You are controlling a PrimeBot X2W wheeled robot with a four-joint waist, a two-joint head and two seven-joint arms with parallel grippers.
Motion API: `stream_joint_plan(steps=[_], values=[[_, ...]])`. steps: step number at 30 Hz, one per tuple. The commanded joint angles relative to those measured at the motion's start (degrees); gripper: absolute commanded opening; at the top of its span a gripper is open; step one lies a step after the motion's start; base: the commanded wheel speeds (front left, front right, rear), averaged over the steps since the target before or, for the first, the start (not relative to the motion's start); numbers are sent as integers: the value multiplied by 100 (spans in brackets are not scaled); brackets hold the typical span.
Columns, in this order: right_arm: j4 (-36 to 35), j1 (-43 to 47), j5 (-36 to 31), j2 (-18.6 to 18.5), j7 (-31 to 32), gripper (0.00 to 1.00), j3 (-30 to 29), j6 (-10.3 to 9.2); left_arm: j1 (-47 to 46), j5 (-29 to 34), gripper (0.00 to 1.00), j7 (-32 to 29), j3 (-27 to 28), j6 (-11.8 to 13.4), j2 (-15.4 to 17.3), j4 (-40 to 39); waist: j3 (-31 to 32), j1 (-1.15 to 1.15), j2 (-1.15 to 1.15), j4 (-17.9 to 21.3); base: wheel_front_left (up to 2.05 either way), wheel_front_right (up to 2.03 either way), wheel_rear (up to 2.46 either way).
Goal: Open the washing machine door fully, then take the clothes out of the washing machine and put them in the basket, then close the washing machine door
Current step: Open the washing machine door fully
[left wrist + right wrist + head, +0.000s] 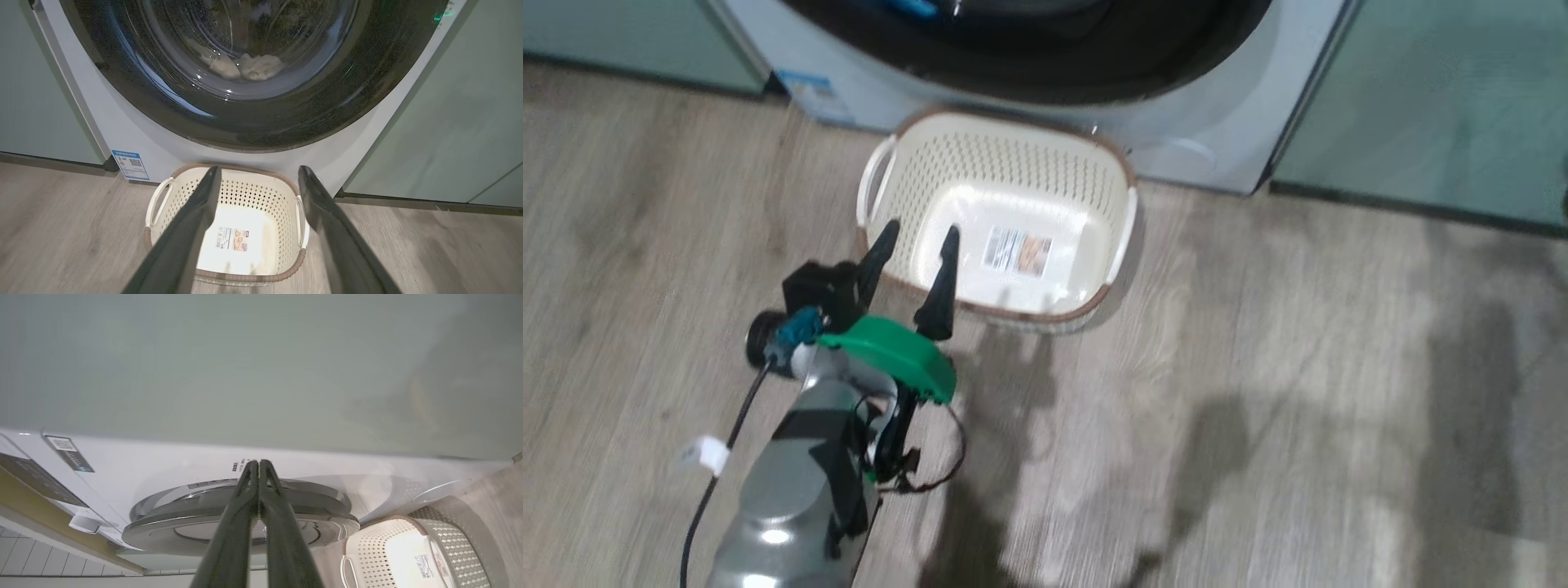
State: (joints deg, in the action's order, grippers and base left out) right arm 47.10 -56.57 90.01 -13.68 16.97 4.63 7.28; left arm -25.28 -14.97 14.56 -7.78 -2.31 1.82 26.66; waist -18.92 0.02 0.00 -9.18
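The washing machine (135,134) stands white between green cabinets, and its door (253,126), with a glossy black rim and glass bowl, looks closed. Through the glass the pale clothes (249,67) lie at the drum's bottom. On the floor right in front sits the cream basket (253,192), nothing in it but a sticker. My left gripper (259,169) hangs open above the basket's near-left rim (1013,118), holding nothing; in the head view the gripper (920,230) points at the machine. My right gripper (258,463) is shut and bare, its tips by the door's edge (184,531).
Sage-green cabinet doors (1437,106) flank the machine on both sides. A blue label (813,94) marks the machine's lower left corner. Wood-look floor (1298,392) spreads in front. A control panel strip (36,477) shows in the right wrist view.
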Motion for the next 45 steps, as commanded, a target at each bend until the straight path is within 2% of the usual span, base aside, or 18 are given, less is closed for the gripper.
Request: stream_joint_plan(steps=[1, 7, 14, 27, 37, 45], values=[[-62, -332, 39, 1, 109, 0, 90, 21, -226, -54, 100, 44, 126, 48, 106, -205, -291, -2, 0, -167, 0, 0, 0], [494, -1010, -60, 127, 585, 0, 363, 21, -437, -209, 100, 44, -63, 111, 106, -292, -684, -2, 0, -337, 0, 0, 0], [729, -1469, -187, 404, 844, 0, 640, 21, -638, -351, 100, 44, -225, 174, 106, -386, -1021, -2, 0, -488, 0, 0, 0], [714, -2117, -253, 489, 1112, 0, 831, 21, -797, -536, 100, 44, -399, 261, 106, -577, -1544, -2, 0, -710, 0, 0, 0], [610, -2469, -292, 525, 1190, 0, 938, 21, -909, -549, 100, 44, -456, 321, 106, -677, -1795, -2, 0, -736, 0, 0, 0], [405, -2517, -338, 595, 1540, 0, 1199, 21, -908, -476, 100, 44, -443, 340, 106, -741, -1893, -2, 0, -727, 0, 0, 0]])
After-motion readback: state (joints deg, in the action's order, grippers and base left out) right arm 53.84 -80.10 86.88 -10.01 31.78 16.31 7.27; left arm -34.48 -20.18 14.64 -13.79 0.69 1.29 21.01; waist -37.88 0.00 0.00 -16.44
